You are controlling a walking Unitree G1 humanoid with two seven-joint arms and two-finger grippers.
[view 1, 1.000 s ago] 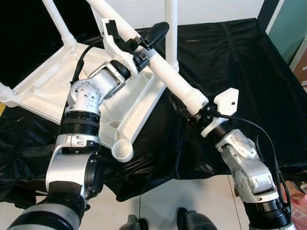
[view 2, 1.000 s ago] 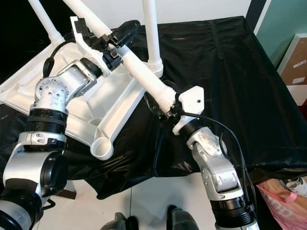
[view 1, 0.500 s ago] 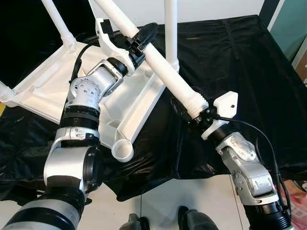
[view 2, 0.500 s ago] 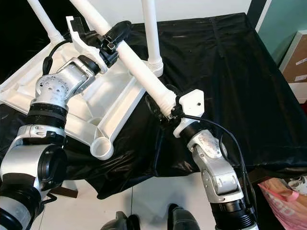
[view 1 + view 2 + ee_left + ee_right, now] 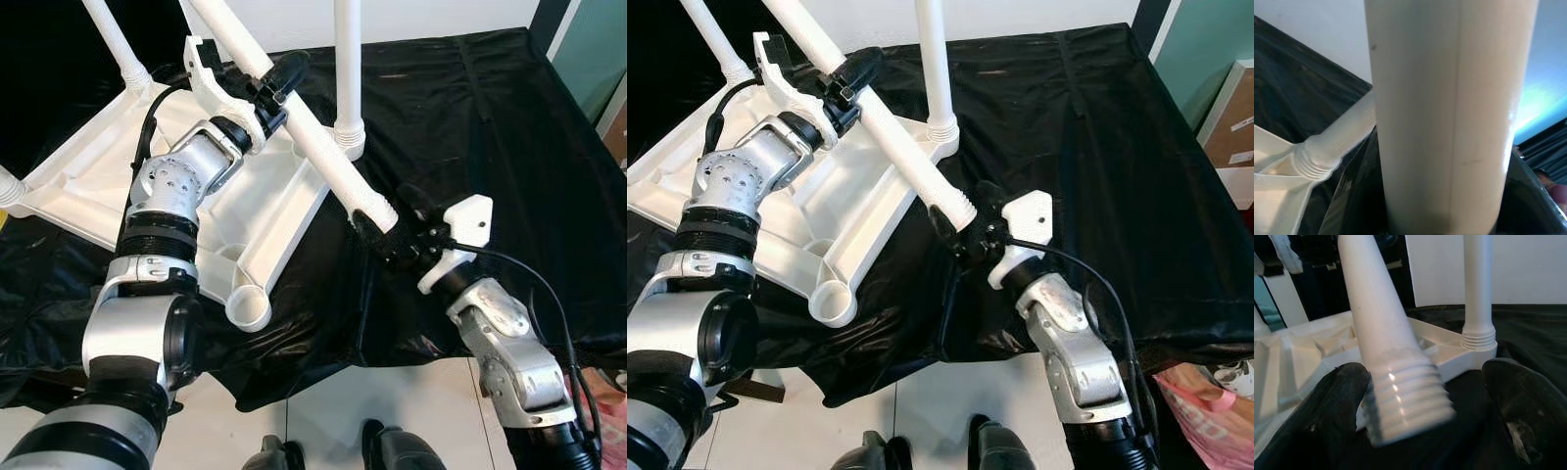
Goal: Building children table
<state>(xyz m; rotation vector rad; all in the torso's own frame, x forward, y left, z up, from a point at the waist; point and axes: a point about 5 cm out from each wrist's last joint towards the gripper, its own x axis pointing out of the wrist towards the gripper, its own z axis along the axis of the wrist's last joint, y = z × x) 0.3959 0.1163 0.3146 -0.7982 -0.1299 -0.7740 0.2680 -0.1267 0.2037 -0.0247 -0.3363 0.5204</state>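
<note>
The white plastic table top (image 5: 88,186) lies upside down on a black cloth. It has upright legs screwed in, one at the right corner (image 5: 348,69) and one at the back left (image 5: 118,44). One corner socket (image 5: 250,309) at the front stands open. My left gripper (image 5: 269,86) is shut on a loose white leg (image 5: 323,147), which slants down to the right. The leg's threaded end (image 5: 1405,396) hangs between the fingers (image 5: 1518,401) of my right gripper (image 5: 390,219). That gripper is open, with one finger close beside the thread.
The black cloth (image 5: 470,117) covers the whole work surface and hangs over its front edge. White floor tiles (image 5: 343,411) and my feet lie below. A cardboard box (image 5: 1229,137) and a teal wall stand at the right.
The leg has slid to the left with my left gripper. My right gripper has let go of the threaded end and now sits a little lower and further right, fingers apart.
</note>
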